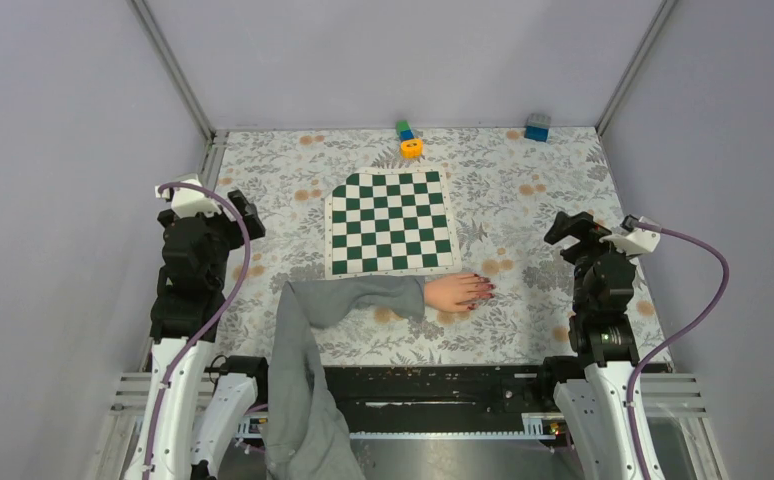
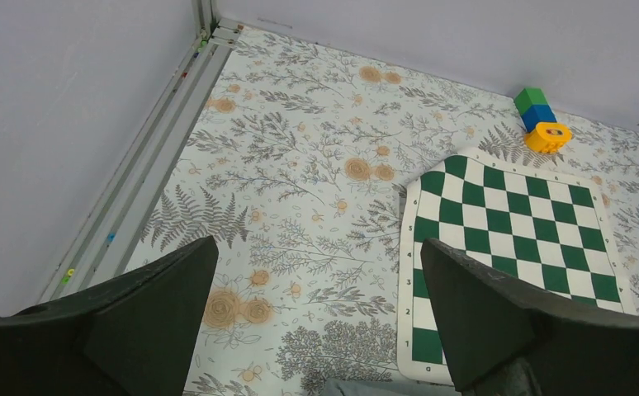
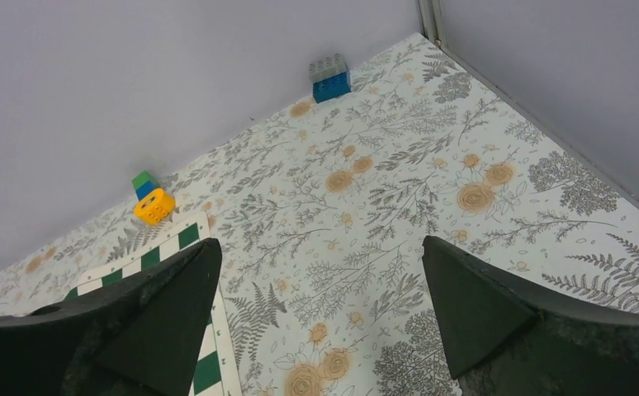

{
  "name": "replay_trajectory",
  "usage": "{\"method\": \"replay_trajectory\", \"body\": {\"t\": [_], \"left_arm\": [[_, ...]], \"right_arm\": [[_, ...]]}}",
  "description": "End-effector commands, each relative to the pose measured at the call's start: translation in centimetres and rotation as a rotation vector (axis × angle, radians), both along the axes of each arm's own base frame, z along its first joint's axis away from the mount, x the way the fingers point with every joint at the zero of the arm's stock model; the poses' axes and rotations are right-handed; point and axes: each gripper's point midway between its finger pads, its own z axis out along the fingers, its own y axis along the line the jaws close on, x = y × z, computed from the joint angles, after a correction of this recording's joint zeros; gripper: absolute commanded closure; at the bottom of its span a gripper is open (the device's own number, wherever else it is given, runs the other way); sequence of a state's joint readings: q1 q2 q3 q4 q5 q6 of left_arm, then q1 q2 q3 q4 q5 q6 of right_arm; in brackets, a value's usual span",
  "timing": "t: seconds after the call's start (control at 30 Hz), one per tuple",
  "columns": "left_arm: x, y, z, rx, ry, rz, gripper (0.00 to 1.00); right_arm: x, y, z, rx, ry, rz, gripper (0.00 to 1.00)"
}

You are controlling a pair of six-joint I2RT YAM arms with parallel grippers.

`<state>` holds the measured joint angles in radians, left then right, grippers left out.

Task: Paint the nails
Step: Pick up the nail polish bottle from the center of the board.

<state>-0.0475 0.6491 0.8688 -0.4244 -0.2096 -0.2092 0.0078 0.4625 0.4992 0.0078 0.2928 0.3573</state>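
Both grippers stand with jaws spread wide and nothing between them: the left gripper [image 2: 316, 256] hangs over the left edge of the table [image 1: 523, 180], and the right gripper [image 3: 320, 252] over the right edge, each well apart from the hand [image 1: 455, 292]. That pale hand lies flat on the flowered surface near the middle of the near edge, its grey sleeve [image 1: 353, 300] running back toward the near edge. The nails [image 1: 483, 290], small and dark red, point toward the right edge, just beside the near right corner of the green-and-white chessboard mat [image 1: 391, 222]. An orange block [image 1: 411, 148] and a green-and-blue block [image 1: 403, 129] sit at the far edge, and a blue block [image 1: 537, 127] sits near the far right corner.
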Motion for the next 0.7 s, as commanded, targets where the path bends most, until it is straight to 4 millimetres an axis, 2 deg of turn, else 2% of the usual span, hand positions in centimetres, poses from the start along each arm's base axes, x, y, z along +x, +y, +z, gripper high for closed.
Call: {"method": "replay_trajectory", "body": {"t": [0.0, 0.2, 0.33, 0.4, 0.5, 0.57, 0.67], "left_arm": [[0.1, 0.4, 2.8, -0.011, -0.083, 0.022, 0.01], [-0.1, 1.0, 2.7, -0.008, -0.084, 0.058, 0.01], [-0.1, 1.4, 2.5, 0.003, -0.080, 0.082, 0.01], [0.3, 0.9, 2.5, 0.015, -0.077, 0.044, 0.01], [1.3, 0.5, 2.5, 0.031, 0.030, 0.021, 0.01], [1.9, 0.0, 4.1, 0.026, 0.040, 0.003, 0.01], [2.4, -1.8, 6.7, -0.021, -0.031, -0.071, 0.01]], "right_arm": [[-0.3, -0.6, 0.2, 0.004, 0.019, -0.037, 0.01], [-0.4, -0.8, -0.3, -0.007, 0.070, -0.046, 0.01], [-0.6, -0.6, 0.0, -0.016, 0.066, -0.028, 0.01], [-0.6, -0.4, -0.1, -0.020, 0.073, -0.016, 0.01], [-0.7, 0.0, -0.4, -0.017, 0.119, 0.005, 0.01], [-1.0, -0.2, -0.6, -0.009, 0.162, -0.006, 0.01], [-1.2, -0.1, -1.2, 0.009, 0.206, -0.009, 0.01]]}}
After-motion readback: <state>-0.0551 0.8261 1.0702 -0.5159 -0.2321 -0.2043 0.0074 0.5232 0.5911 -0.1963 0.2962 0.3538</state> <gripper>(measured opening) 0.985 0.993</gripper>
